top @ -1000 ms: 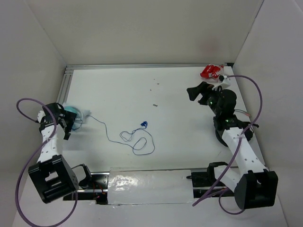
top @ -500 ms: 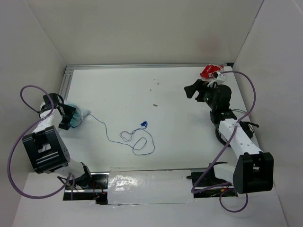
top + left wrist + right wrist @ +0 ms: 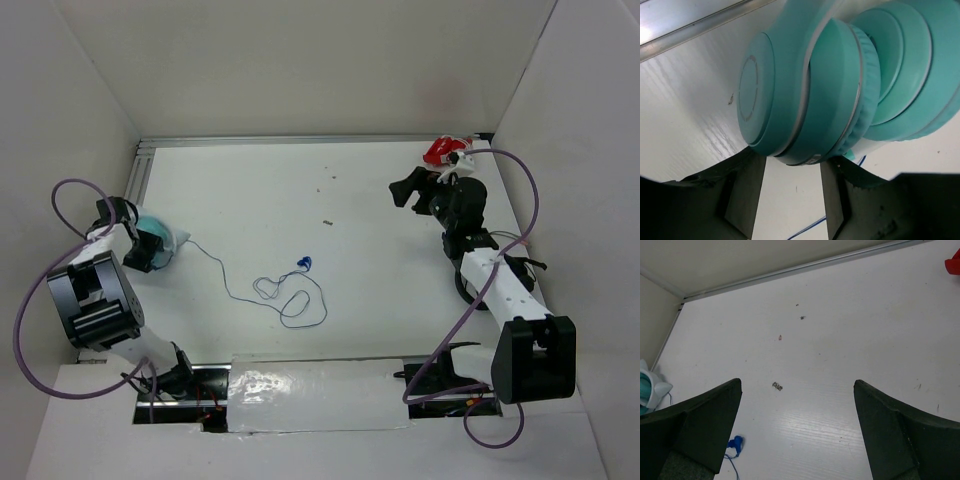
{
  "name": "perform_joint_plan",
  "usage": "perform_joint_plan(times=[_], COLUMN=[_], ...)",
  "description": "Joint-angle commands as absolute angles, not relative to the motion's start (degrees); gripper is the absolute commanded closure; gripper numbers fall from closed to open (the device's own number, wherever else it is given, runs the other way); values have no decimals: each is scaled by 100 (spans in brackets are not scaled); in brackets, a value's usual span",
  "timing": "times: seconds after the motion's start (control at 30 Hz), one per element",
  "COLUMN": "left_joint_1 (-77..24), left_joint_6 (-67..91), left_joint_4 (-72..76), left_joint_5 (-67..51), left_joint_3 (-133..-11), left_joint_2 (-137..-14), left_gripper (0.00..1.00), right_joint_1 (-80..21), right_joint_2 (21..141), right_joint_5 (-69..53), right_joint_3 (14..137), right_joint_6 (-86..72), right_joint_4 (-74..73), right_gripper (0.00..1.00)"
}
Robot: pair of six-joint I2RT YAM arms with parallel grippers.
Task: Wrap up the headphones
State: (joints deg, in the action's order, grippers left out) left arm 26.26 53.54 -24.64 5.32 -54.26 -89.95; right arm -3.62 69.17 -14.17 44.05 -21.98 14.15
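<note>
The small over-ear headphones, smooth matte teal plastic with round ear cups, softly padded rims and a white band with pointed ears, lie at the far-left edge of the white table, beside its ribbed aluminium rail. The left gripper sits over them, its two flat dark fingers set narrowly on either side of the lower rim of one ear cup; the wrist view does not show whether they actually pinch it. From the headphones a thin dark-blue cord trails rightward across the table and curls into loose loops near the middle, ending at a small bright-blue plug. The right gripper hovers above the far-right part of the table, its broad black wedge-shaped fingers spread wide with nothing between them. Near it, in the far-right corner, lies a small glossy red and white object. A few tiny dark specks dot the faintly grained tabletop.
</note>
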Motion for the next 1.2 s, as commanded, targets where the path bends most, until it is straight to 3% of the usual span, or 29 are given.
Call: perform_joint_plan(times=[0.0, 0.1, 0.33, 0.63, 0.67, 0.7, 0.73, 0.8, 0.9, 1.0, 1.17], left_joint_1=[2532, 2365, 2163, 1644, 1644, 1644, 1644, 1644, 1652, 1652, 1574], left_joint_6=[5229, 5247, 4984, 4465, 4534, 4596, 4640, 4658, 4222, 3439, 2383], left_joint_4=[-2557, -2706, -2813, -2557, -2679, -2768, -2864, -3032, -2901, -2190, -1688], left_joint_5=[580, 721, 510, 317, 325, 343, 430, 544, 563, 221, -430], left_joint_3=[-5835, -6038, -6188, -5871, -5923, -5967, -6098, -6205, -6407, -6451, -6854], left_joint_2=[-9289, -9492, -9396, -8061, -8025, -8007, -7998, -8016, -8120, -8357, -9121], left_gripper=[42, 49, 100, 100, 99, 88, 64, 39, 13, 4, 6], right_joint_1=[-387, -387, -387, -396, -404, -396, -396, -396, -404, -396, -396], right_joint_2=[6829, 6794, 6636, 6557, 6531, 6504, 6487, 6478, 6539, 6706, 7057], right_joint_5=[-1336, -1266, -1309, -1529, -1503, -1451, -1407, -1354, -1345, -1345, -1450], right_joint_3=[4632, 4597, 4500, 4439, 4430, 4412, 4412, 4421, 4438, 4535, 4728], right_joint_6=[-2092, -2092, -2083, -2136, -2136, -2136, -2136, -2118, -2109, -2109, -2109], right_joint_4=[1696, 1652, 1687, 1670, 1679, 1653, 1618, 1608, 1609, 1574, 1530], right_gripper=[0, 0, 0, 0, 0, 0, 0, 0, 0, 0, 0])
